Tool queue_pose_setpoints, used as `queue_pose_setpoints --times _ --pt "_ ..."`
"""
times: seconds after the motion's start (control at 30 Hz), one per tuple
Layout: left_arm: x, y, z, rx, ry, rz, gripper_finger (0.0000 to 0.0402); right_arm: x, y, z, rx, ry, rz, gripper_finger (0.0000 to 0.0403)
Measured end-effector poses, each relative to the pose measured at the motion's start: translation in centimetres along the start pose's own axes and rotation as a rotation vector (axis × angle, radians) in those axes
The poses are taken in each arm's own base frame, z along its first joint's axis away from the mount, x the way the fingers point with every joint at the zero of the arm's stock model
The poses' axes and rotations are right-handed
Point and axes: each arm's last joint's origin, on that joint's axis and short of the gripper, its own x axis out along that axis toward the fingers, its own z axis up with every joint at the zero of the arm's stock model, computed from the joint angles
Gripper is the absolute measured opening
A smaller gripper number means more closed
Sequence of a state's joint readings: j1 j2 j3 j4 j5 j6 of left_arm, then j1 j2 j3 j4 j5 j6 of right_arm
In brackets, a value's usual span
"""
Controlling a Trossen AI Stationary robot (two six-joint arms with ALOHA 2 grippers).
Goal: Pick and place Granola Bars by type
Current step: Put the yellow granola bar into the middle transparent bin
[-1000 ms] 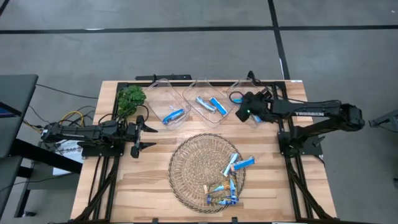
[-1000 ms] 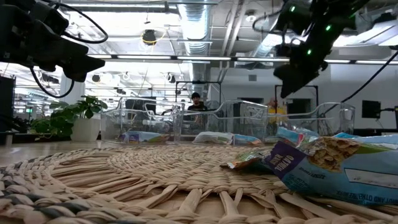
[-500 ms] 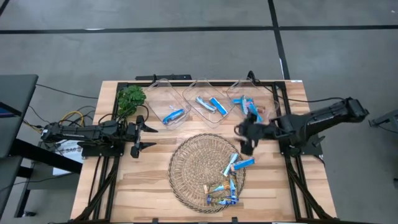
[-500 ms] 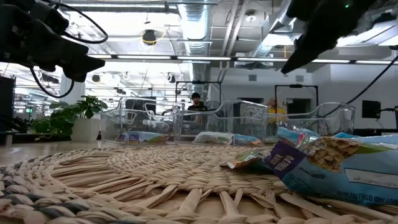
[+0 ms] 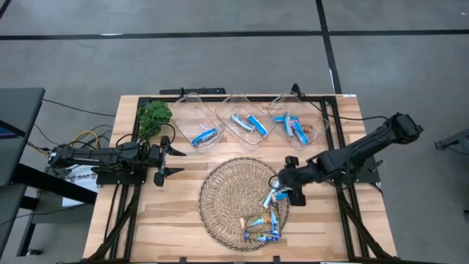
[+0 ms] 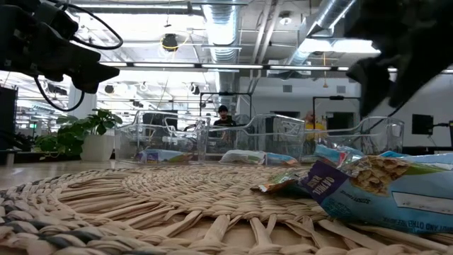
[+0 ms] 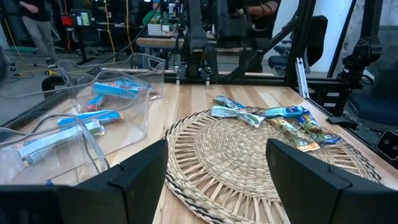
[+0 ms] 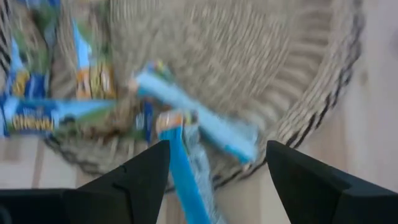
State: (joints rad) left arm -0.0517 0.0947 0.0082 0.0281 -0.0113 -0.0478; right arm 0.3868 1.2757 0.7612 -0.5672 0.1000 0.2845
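High view: we're swinging our right gripper from the right-hand bin back over the wicker tray, fingers spread, empty, hovering above the remaining Granola Bars. Next pick's coming.

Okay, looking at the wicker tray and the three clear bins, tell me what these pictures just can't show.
- Right gripper, high view: hides part of the bright blue wrapped bar beneath it.
- Right wrist view: motion blur; wrapper print on the round woven wicker tray mostly unreadable.
- Low view: wrapper pile cut by the picture's edge.
- Three clear plastic bins, high view: bars too small to type.
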Motion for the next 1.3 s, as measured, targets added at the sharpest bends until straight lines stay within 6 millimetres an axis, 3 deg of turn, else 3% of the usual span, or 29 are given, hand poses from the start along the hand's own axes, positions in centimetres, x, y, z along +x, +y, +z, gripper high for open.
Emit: queue_pose_setpoints --times 0.3,0.77,1.3 --pt "0.0 0.0 0.0 0.007 0.000 0.000 0.0265 2.3 1.6 -2.2 -0.012 0.251 -0.029 0.0260" --pt "0.0 0.0 0.0 0.000 -0.001 0.000 0.0265 4.7 2.0 -3.1 -0.053 0.379 -0.074 0.0255" --pt "0.0 0.0 0.0 0.000 0.000 0.000 0.0265 5.9 2.0 -3.3 -0.051 0.409 -0.080 0.0113"
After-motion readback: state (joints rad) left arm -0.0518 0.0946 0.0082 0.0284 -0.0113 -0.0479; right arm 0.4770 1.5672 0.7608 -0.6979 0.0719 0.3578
